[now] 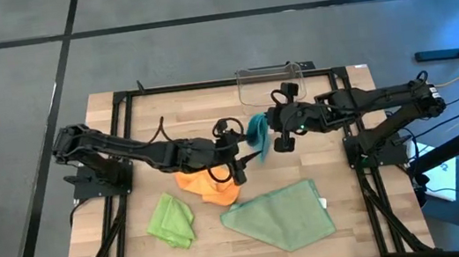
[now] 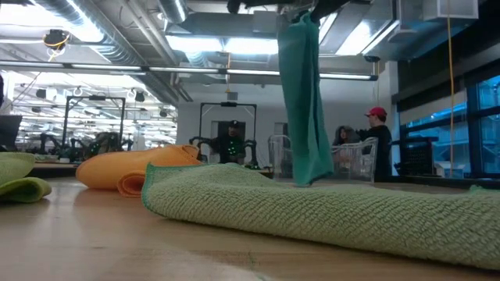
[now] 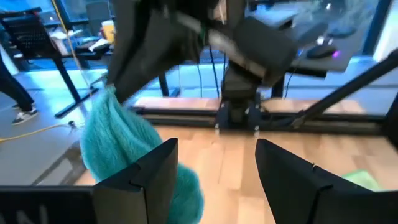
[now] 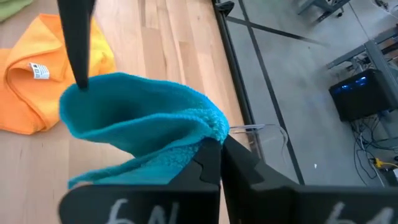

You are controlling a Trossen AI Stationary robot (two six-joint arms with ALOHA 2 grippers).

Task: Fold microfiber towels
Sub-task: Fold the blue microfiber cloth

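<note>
The teal towel (image 1: 257, 131) hangs over the table's middle from my right gripper (image 4: 219, 144), which is shut on it. In the low view the towel (image 2: 303, 101) hangs long and narrow, and its lower end shows just above the sage towel. My left gripper (image 3: 217, 165) is open just beside the teal towel (image 3: 121, 149), which lies outside one finger, not between the two. The orange towel (image 1: 206, 187), the lime green towel (image 1: 172, 220) and the larger sage towel (image 1: 281, 216) lie on the table, crumpled or loosely folded. My right gripper pinches a bunched upper edge of the teal towel (image 4: 208, 127) between its two fingers, slanting down from the table's right side. The towel hangs slack below the fingers in several folds. My left gripper has one fingertip (image 4: 79, 78) at the towel's upper edge; I cannot tell whether it touches.
A clear plastic bin (image 1: 270, 83) stands at the table's far edge, behind the grippers. The sage towel (image 2: 328, 211) fills the near right of the table and the orange towel (image 2: 129, 172) the middle left. People stand in the room beyond the table.
</note>
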